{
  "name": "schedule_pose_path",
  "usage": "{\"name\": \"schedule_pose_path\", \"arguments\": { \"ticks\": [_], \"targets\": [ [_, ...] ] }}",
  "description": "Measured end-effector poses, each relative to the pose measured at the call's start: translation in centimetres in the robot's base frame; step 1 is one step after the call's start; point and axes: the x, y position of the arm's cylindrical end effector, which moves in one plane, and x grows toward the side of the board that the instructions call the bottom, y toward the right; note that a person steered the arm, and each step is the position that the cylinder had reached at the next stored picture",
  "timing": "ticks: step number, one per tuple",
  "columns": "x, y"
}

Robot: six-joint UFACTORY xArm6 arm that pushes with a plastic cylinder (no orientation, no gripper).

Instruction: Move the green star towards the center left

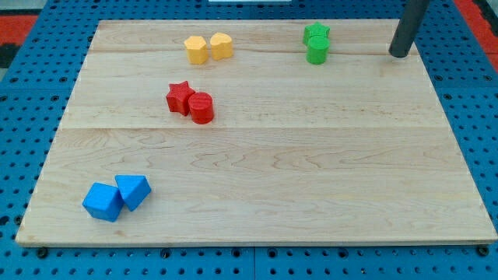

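The green star (316, 33) sits near the view's top, right of centre, touching a green cylinder (317, 50) just below it. My tip (400, 54) is at the view's upper right, well to the right of both green blocks and apart from them. The dark rod rises from the tip out of the view's top edge.
A wooden board (311, 171) lies on a blue pegboard. Two yellow blocks (208, 47) sit at the top, left of centre. A red star (180, 97) touches a red cylinder (201, 107) at centre left. Two blue blocks (117, 197) sit at the bottom left.
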Motion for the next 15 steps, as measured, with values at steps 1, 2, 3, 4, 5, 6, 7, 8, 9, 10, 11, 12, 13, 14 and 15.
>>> {"name": "schedule_pose_path", "arguments": {
  "ticks": [1,2,3,4,5,6,7,8,9,10,11,12,13,14,15],
  "targets": [
    [-4.8,0.0],
    [-7.4,-2.2],
    [-8.3,-6.4],
    [-4.7,-10.2],
    [-2.1,-14.6],
    [-3.2,-15.7],
    [-6.2,-14.5],
    [-6.3,-19.5],
    [-2.1,-25.7],
    [-0.8,-26.1],
    [-0.8,-24.1],
    [-1.6,-19.4],
    [-0.1,-15.7],
    [0.9,-19.4],
    [1.0,-21.8]
  ]
}}
